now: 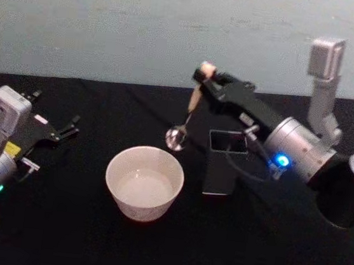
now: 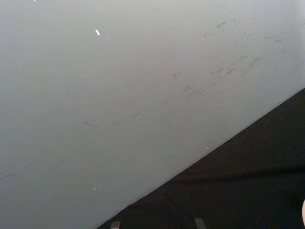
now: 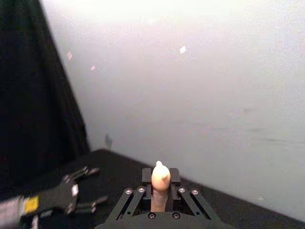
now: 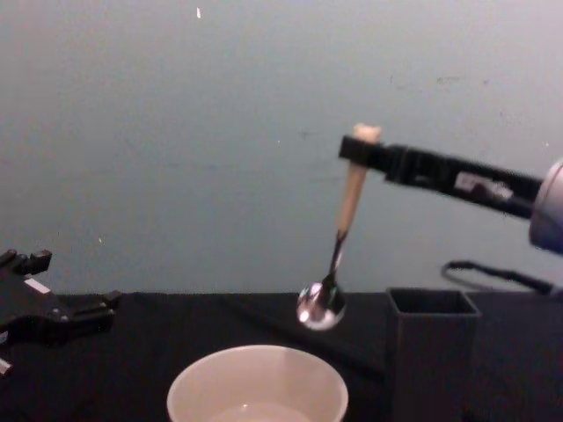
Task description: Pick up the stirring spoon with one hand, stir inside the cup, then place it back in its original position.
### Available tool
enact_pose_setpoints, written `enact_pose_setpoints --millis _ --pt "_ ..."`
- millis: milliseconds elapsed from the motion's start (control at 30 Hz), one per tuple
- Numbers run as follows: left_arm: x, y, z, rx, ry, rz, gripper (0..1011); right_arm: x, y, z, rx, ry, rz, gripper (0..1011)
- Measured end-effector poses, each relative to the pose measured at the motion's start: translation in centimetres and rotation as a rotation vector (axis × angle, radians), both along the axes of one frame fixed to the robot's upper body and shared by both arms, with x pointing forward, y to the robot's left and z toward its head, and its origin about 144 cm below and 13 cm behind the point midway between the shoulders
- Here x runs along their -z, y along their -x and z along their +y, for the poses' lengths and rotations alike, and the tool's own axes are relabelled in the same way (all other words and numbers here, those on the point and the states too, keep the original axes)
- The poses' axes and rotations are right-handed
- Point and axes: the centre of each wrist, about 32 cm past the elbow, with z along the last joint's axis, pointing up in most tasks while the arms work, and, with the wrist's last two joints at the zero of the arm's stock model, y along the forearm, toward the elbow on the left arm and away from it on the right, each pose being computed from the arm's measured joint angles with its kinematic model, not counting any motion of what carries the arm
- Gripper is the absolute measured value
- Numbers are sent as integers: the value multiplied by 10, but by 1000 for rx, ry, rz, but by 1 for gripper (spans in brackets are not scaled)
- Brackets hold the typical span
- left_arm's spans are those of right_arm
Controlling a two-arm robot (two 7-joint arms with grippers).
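- Black cloth covers the tabletop (image 1: 56, 234), and a pale, scuffed wall (image 1: 113, 23) rises behind it; the left wrist view takes in that wall and a wedge of the dark cloth.
- From the right, the right arm (image 1: 296, 149), a silver barrel with a blue light, reaches inward over the table.
- Near the middle stands the cup (image 1: 139, 212), wide, round and cream-white with a thin rim. The head view looks down onto its pale inside, while the chest view gives its rim from the side.
- Just right of the cup stands the holder (image 1: 220, 176), a tall, dark, matte box with a square mouth.
- At the far left sits the left gripper (image 1: 55, 111), parked low by the cloth, its black fingers spread apart.
- The right gripper (image 4: 359, 149) is clamped on the cream handle of the stirring spoon (image 4: 343, 224), just under its top end.
- That spoon hangs tilted from the gripper, its shiny round bowl lowest, in the air between the cup's far rim and the holder's mouth, touching neither.
- In the right wrist view the handle's rounded tip pokes up between the black fingers.
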Motion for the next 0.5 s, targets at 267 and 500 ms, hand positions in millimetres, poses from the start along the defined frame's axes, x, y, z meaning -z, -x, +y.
enact_pose_setpoints --millis 267,500 --pt "0 0 0 0 0 0 1001 -17 4 -24 94 -83 7 215" --pt "0 0 0 0 0 0 1001 -23 14 -43 107 -101 -11 215"
